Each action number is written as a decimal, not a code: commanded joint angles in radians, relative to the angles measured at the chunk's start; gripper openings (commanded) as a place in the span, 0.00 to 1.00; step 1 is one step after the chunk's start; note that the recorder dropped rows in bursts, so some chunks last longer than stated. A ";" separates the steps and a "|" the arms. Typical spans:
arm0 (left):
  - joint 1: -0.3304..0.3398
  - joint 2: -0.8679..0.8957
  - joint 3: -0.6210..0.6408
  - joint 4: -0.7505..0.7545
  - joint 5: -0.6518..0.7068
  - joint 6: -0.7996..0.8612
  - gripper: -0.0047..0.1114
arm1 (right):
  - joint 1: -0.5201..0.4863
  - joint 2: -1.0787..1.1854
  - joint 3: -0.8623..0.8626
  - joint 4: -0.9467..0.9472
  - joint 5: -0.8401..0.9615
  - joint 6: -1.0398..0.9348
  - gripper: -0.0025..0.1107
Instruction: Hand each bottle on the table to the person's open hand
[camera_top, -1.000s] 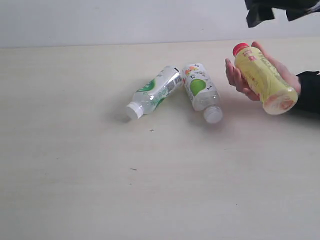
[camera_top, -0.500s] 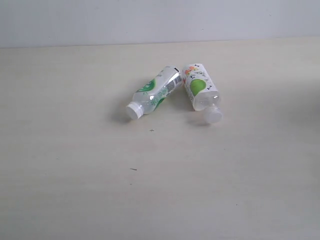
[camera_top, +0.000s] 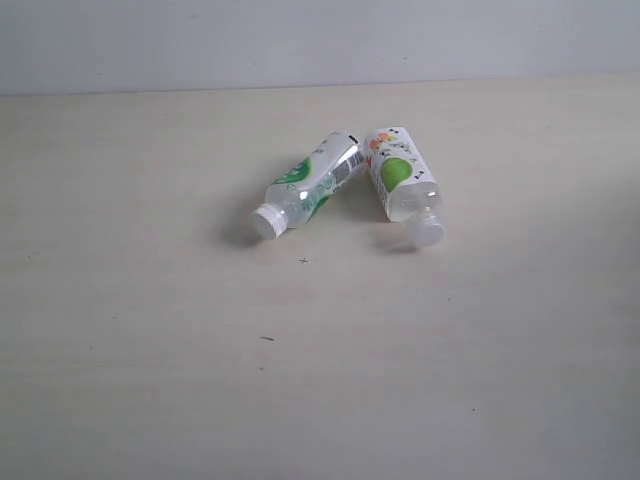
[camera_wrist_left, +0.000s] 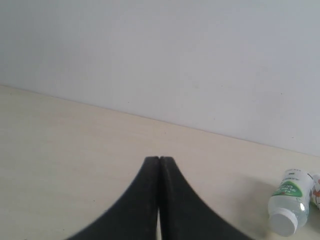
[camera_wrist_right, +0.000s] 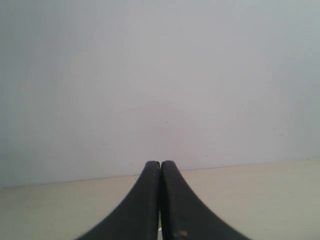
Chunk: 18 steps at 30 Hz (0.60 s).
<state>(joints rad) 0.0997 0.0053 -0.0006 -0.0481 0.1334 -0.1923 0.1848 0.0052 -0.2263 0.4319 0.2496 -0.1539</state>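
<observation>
"Anything different from a second ago?"

"The person's hand and the yellow bottle have gone from the right side. The left gripper (camera_wrist_left: 159, 159) and right gripper (camera_wrist_right: 160, 163) both have their fingers pressed together and hold nothing."

"And the bottles?"

"Two lie unmoved on their sides mid-table (camera_top: 300, 380). The left-hand bottle (camera_top: 312, 183) and right-hand bottle (camera_top: 402, 180) have bases close together and white caps splayed toward us."

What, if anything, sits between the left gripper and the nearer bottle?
Nothing visible. In the left wrist view only bare table lies between the shut left gripper and the nearer bottle. The other bottle lies beyond it.
</observation>
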 joint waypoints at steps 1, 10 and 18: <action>-0.004 -0.005 0.001 -0.003 -0.001 0.001 0.04 | -0.004 -0.005 0.004 0.010 -0.013 0.008 0.03; -0.004 -0.005 0.001 -0.003 -0.001 0.001 0.04 | -0.004 -0.005 0.004 -0.008 0.033 -0.003 0.03; -0.004 -0.005 0.001 -0.003 -0.001 0.001 0.04 | -0.004 -0.005 0.004 -0.006 0.049 -0.003 0.03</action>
<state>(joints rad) 0.0997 0.0053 -0.0006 -0.0481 0.1334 -0.1923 0.1848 0.0052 -0.2263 0.4323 0.2955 -0.1471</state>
